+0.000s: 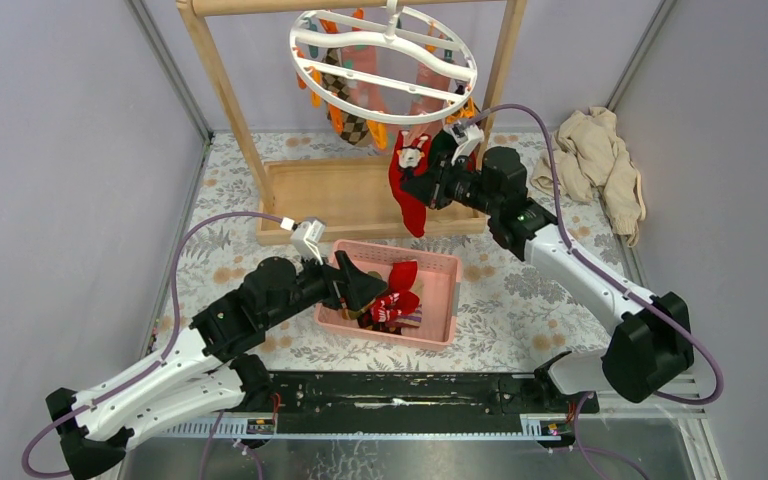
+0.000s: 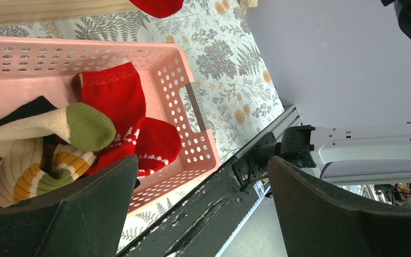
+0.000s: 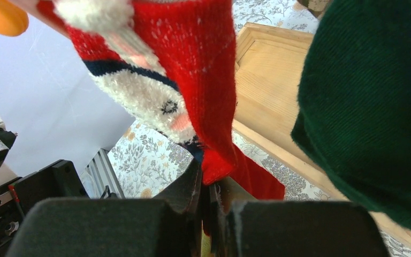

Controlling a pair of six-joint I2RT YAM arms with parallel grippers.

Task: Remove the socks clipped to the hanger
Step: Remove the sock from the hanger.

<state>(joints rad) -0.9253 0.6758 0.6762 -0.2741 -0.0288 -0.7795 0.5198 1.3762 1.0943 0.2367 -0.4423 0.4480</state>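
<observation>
The white ring hanger (image 1: 385, 62) hangs from the wooden rack, with argyle (image 1: 345, 112) and pink socks (image 1: 368, 72) clipped to it. A red sock with white marks (image 1: 407, 185) hangs at its near right edge. My right gripper (image 1: 428, 178) is shut on this red sock (image 3: 192, 69), its jaws pinched on the lower part (image 3: 210, 184); an orange clip (image 3: 2, 16) shows above. A dark green sock (image 3: 374, 107) hangs close on the right. My left gripper (image 1: 365, 285) is open and empty (image 2: 202, 160) over the pink basket (image 1: 442, 290).
The basket (image 2: 192, 107) holds a red sock (image 2: 120, 101) and a cream striped sock with a green toe (image 2: 59, 128). The wooden rack frame (image 1: 222, 90) and its tray base (image 1: 335, 195) stand behind. A beige cloth heap (image 1: 600, 160) lies far right.
</observation>
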